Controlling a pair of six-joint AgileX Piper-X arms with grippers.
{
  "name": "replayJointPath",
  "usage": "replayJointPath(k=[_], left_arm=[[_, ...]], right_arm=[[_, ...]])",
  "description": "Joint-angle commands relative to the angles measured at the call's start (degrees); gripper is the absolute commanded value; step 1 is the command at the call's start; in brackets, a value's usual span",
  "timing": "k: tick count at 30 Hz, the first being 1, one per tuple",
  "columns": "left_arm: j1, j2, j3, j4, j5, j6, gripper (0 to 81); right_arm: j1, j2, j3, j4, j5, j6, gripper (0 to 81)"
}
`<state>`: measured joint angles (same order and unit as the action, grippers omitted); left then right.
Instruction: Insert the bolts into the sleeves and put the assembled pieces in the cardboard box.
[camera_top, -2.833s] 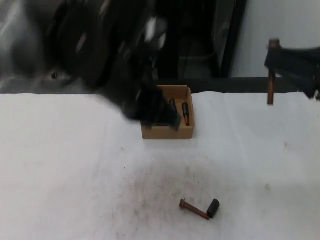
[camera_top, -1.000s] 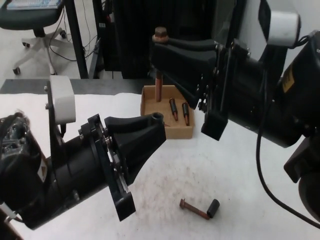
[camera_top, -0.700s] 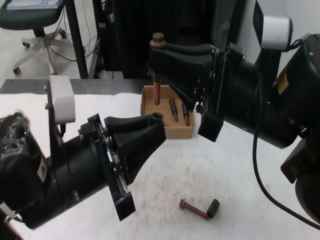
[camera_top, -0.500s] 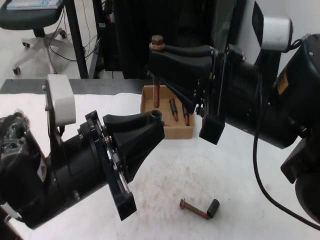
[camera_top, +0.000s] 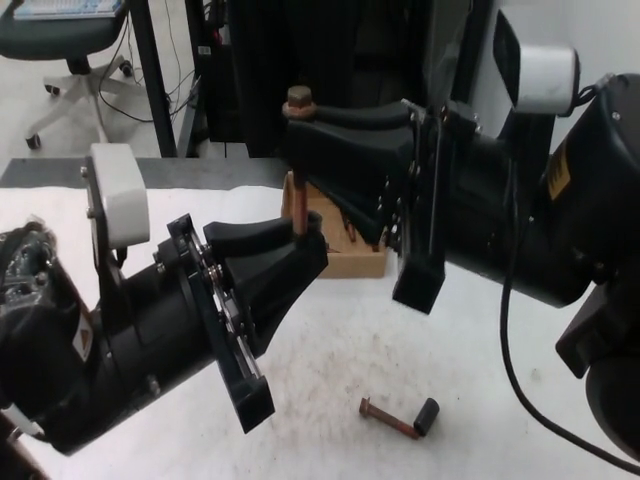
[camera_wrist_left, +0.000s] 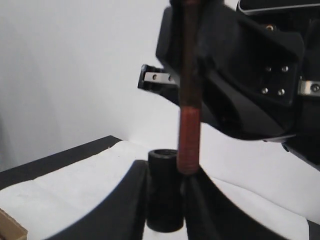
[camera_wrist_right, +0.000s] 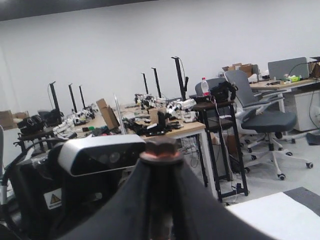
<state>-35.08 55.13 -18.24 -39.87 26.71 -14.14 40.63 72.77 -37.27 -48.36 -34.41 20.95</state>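
My left gripper (camera_top: 308, 240) (camera_wrist_left: 164, 200) is shut on a short black sleeve (camera_wrist_left: 164, 194), held upright above the white bench. My right gripper (camera_top: 298, 125) (camera_wrist_right: 160, 167) is shut on a copper bolt (camera_top: 297, 160) (camera_wrist_left: 189, 100) just below its hex head (camera_wrist_right: 160, 149), with the shaft hanging straight down. The bolt's threaded tip sits at the sleeve's top rim, slightly beside the bore. Behind both grippers, the cardboard box (camera_top: 352, 266) is partly hidden. A loose copper bolt (camera_top: 385, 417) and a loose black sleeve (camera_top: 427, 415) lie touching on the bench in front.
The white bench cover (camera_top: 480, 400) has a dark smudge around the loose pieces. Both arm bodies crowd the space over the bench's middle. The box stands near the bench's far edge, with chairs and desks in the room beyond.
My right gripper has carried the bolt leftward from right of the box to the sleeve in my left gripper. The left gripper has risen slightly toward it.
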Motion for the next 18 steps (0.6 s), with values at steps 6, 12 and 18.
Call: replayJointPath(k=[6, 12, 18], left_arm=[[0.12, -0.26, -0.79, -3.23, -0.48, 0.45, 0.2], [0.23, -0.26, -0.79, -3.20, -0.48, 0.45, 0.2], [0.17, -0.26, -0.79, -1.95, -0.48, 0.45, 0.2]], right_arm=[[-1.37, -0.06, -0.26, 0.00, 1.94, -0.49, 0.9], [-1.95, -0.47, -0.26, -1.97, 1.98, -0.49, 0.9], [-1.95, -0.47, -0.26, -2.02, 1.98, -0.49, 0.9]])
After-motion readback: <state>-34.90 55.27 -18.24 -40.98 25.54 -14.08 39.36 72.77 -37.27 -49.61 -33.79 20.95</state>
